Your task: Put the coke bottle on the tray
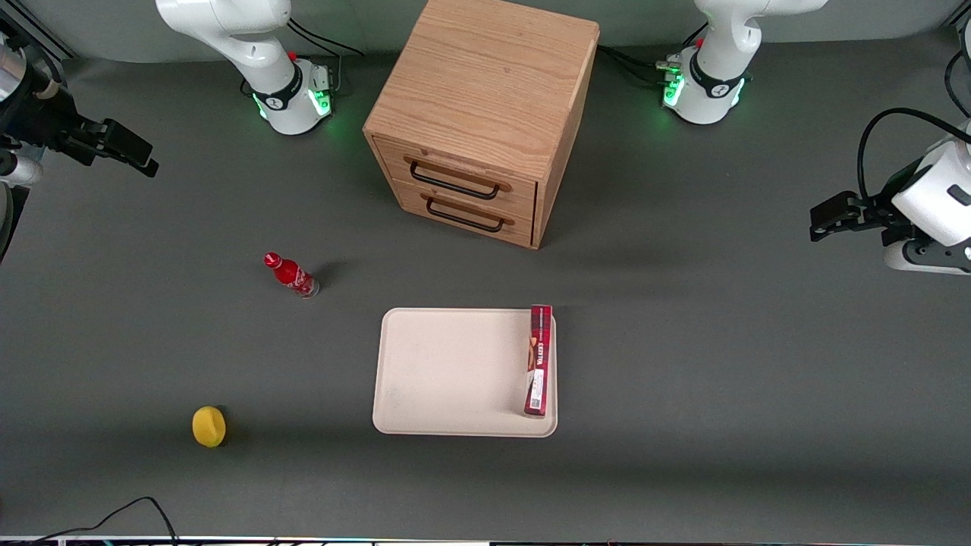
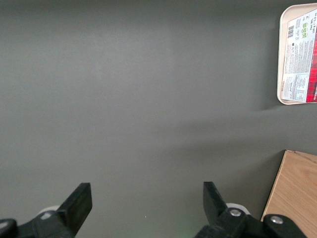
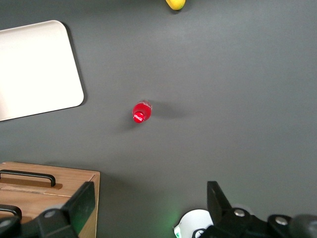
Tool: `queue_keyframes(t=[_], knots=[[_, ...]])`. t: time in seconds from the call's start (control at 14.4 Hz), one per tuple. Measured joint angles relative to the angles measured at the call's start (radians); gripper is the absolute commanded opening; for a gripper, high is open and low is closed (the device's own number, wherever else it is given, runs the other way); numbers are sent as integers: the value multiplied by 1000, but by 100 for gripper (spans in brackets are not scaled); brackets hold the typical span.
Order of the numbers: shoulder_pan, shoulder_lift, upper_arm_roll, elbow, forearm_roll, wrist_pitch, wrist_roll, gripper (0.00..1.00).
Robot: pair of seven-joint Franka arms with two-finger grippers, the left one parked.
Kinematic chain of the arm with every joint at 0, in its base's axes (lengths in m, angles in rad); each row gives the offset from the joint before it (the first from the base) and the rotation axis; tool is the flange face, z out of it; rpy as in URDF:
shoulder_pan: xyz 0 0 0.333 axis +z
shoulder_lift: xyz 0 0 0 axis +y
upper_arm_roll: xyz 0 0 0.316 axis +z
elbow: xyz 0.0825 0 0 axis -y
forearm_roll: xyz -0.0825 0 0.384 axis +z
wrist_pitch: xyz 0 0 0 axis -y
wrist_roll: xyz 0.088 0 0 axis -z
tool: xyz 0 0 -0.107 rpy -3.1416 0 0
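We see the tray point(image 1: 455, 371) lying flat on the grey worktop point(image 1: 683, 379), nearer the front camera than the wooden two-drawer cabinet point(image 1: 482, 114). It holds one thing: a long flat red box point(image 1: 538, 360) lying along the tray's short edge that faces the parked arm's end, one end of the box poking slightly over the rim. The rest of the tray floor is bare. Both cabinet drawers are closed, their dark handles point(image 1: 455, 182) facing the front camera.

The coke bottle point(image 1: 290, 274) stands upright on the worktop, well apart from the tray, at about ten o'clock from the tray's centre in the front view. In the right wrist view we look down on the red cap point(image 3: 139, 116), with open worktop all around it. A yellow lemon-like fruit point(image 1: 208, 426) sits nearer the front camera than the bottle, toward the working arm's end.

Our hand point(image 1: 114, 148) hangs high at the working arm's end, well apart from the bottle, holding nothing; its fingers point(image 3: 81, 206) stand spread wide. A black cable point(image 1: 136, 508) trails along the worktop's near edge.
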Motion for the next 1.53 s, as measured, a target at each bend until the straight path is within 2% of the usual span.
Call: queue_keyframes(t=[0.42,0.56,0.69,1.04,1.25,1.32,1.39,1.53], knots=[[1,28,3,-14,6,-31,26,100],[2,34,11,-71,24,8,26,100],[4,34,31,-200,31,159,28,100],[7,43,55,-602,31,687,36,100],[7,87,61,-763,31,940,46,97],[7,108,63,-787,32,989,51,54],[7,126,65,-798,31,1013,55,1],[7,138,74,-802,22,1022,55,0]])
